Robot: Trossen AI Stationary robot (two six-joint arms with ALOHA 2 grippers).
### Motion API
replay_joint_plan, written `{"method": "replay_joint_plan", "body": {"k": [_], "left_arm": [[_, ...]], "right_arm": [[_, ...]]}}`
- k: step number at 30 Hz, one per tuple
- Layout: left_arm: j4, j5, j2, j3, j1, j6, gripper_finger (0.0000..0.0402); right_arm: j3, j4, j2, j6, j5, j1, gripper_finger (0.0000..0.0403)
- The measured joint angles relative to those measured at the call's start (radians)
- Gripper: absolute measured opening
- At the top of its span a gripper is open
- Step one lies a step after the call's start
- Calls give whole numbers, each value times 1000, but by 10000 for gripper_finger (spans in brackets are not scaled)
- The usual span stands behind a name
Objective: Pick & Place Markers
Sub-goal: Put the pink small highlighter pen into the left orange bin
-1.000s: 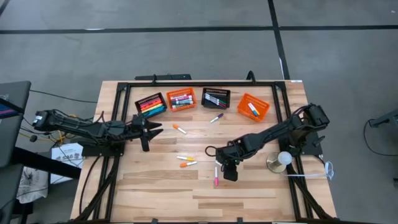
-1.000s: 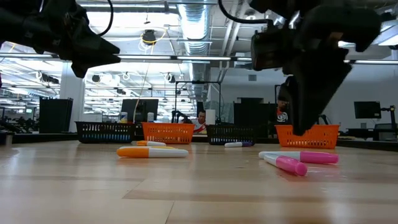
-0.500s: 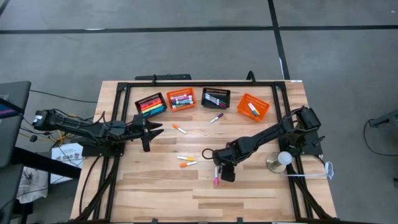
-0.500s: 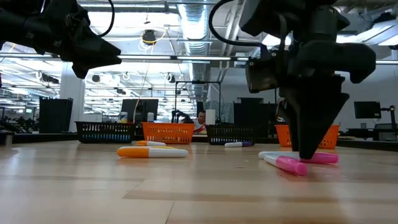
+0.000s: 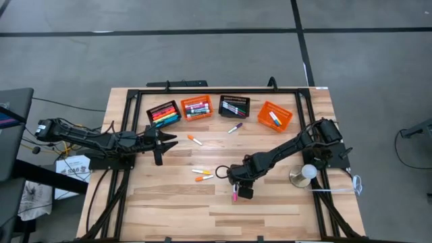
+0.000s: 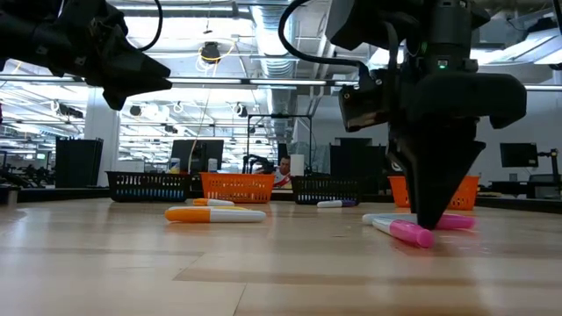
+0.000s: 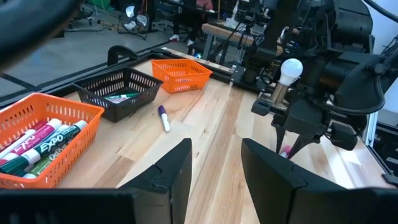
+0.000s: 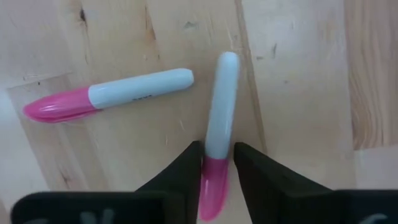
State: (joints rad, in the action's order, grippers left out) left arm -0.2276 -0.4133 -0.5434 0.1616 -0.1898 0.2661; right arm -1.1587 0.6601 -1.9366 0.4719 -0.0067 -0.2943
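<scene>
The right tool (image 8: 217, 163) is down at the counter (image 5: 270, 202), its two fingers (image 8: 182, 171) straddling a pink-capped marker (image 8: 219, 124) with a white barrel — the tips sit against its sides, apparently pinching it, though the grip may not be fully closed. A second pink-capped marker (image 8: 106, 94) lies just beside it, flat on the wood. The left tool (image 5: 160, 140) hangs above the counter near the black basket (image 5: 164, 113), fingers spread and empty. Two orange-capped markers (image 5: 202, 175) lie near the counter's middle.
</scene>
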Motion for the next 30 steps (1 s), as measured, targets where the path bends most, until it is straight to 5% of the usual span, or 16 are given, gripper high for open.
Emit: {"method": "replay_joint_plan", "body": {"k": [11,21,30], "left_arm": [[-3,0,0,0,0,0,138],[-6,0,0,0,0,3,138],[-6,0,0,0,0,3,138]], "right_arm": [[-2,17,-1,0,5,2,37],[-1,33,14,25,-17,31,44],[3,132,173,17,14,100,37]]}}
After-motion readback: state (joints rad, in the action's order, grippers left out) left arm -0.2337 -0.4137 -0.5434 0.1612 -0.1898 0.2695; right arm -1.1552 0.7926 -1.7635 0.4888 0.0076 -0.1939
